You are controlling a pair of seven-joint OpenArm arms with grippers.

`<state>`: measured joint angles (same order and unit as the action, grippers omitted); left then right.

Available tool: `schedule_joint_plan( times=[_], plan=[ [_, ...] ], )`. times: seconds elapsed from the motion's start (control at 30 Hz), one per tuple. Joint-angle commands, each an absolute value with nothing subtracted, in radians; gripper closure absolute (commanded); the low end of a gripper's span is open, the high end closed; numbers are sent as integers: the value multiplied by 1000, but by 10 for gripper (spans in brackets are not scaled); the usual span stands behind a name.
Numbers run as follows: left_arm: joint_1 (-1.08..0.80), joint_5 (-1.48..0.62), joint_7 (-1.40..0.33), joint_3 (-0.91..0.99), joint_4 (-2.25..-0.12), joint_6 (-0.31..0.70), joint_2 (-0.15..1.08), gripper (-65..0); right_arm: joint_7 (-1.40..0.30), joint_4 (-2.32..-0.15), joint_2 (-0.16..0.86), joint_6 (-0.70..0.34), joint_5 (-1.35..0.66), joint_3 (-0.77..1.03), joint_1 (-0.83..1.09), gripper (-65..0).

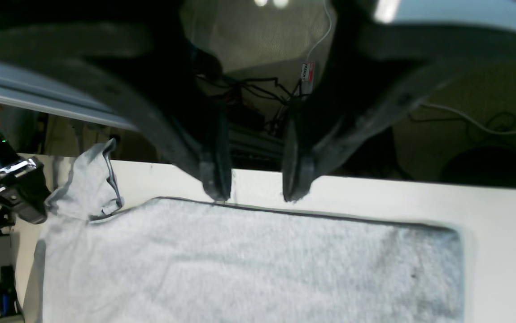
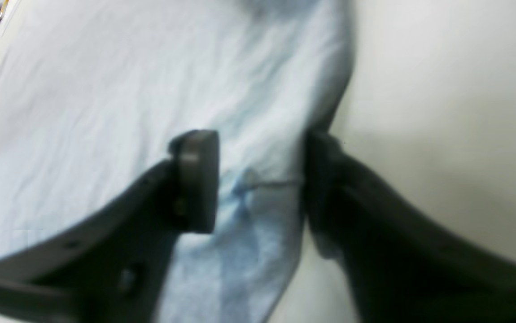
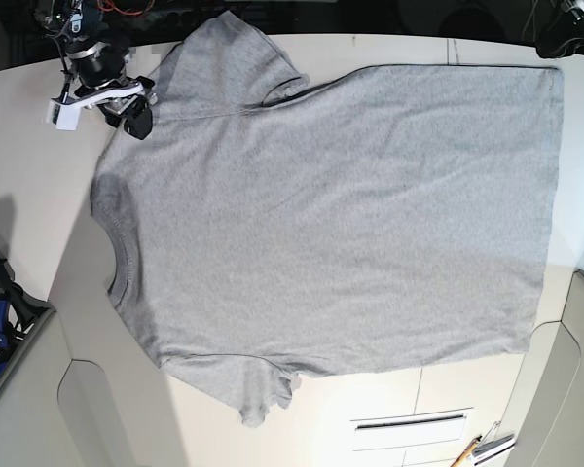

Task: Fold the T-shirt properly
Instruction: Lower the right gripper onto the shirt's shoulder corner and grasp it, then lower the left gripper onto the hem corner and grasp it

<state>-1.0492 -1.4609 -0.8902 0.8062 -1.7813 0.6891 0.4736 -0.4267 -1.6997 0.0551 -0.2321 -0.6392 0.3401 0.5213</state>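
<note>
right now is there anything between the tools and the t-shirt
Nothing visible. The left tool has its tips apart right at the T-shirt side edge, with only bare table around it. The right tool straddles the cloth near the sleeve, jaws apart on either side of a seam, nothing in between.

left claw [image 1: 254,197], jaws apart, poised at the t-shirt's [image 1: 249,264] dark-trimmed edge.

1. A robotics lab or workshop: a white worktable [image 3: 39,224] under mounted arms.
2. Loose cables [image 1: 473,121] trail behind; an aluminium frame rail [image 1: 38,96] runs along the table's far side.
</note>
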Motion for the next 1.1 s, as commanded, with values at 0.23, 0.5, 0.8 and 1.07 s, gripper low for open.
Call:
schedule_joint_plan(
  times=[0.23, 0.5, 0.8, 1.07],
  plan=[
    [-1060, -1484, -826, 818, -1792, 698, 482, -227, -419, -1710, 64, -239, -564, 333, 524, 0],
    [-902, -1351, -820, 818, -1745, 698, 482, -304, -419, -1710, 64, -240, -564, 333, 524, 0],
    [-753, -1282, -820, 818, -1489, 665, 508, -304, -419, -1710, 64, -300, -564, 333, 524, 0],
    [-696, -1282, -828, 818, -1324, 665, 519, -305, -419, -1710, 64, -307, -564, 333, 524, 0]
  ],
)
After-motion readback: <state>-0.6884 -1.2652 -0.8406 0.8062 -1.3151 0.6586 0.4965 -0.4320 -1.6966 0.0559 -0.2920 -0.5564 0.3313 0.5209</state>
